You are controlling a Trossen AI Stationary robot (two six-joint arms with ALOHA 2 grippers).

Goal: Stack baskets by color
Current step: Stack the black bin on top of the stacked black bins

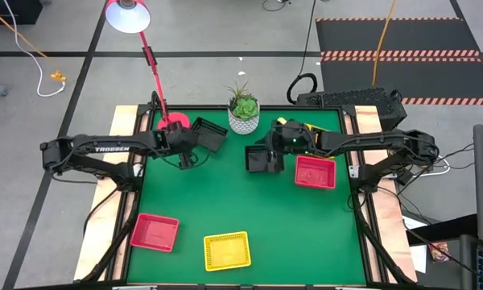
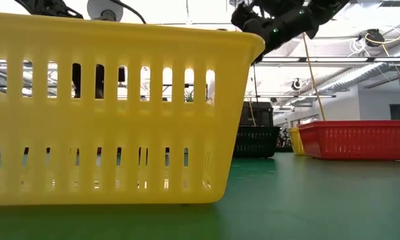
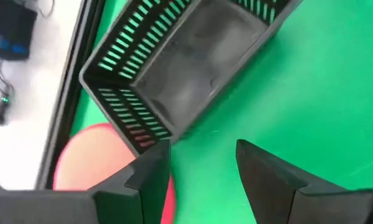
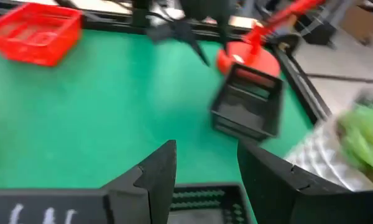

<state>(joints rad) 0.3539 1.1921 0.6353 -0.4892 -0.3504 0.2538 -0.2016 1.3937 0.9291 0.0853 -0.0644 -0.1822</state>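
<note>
Green mat [image 1: 225, 201] covers the table. Baskets visible in the high view:

- Black basket [image 1: 210, 137] at the far left, just beside the lamp base [image 1: 175, 123], tilted relative to the mat edge.
- Second black basket [image 1: 263, 159] near the centre, under the right gripper.
- Red basket [image 1: 315, 171] right of centre, close to that black one.
- Red basket [image 1: 154, 232] at the near left.
- Yellow basket [image 1: 227, 250] at the near centre, beside the near red one but apart from it.
- Yellow object behind the right arm, mostly hidden — cannot tell what it is.

Left gripper [image 3: 202, 165] hovers beside the far-left black basket, jaws apart, holding nothing. Right gripper [image 4: 205, 163] sits above the central black basket's rim, jaws apart — no grip visible. A potted plant [image 1: 243, 109] stands at the far edge, between the arms.
</note>
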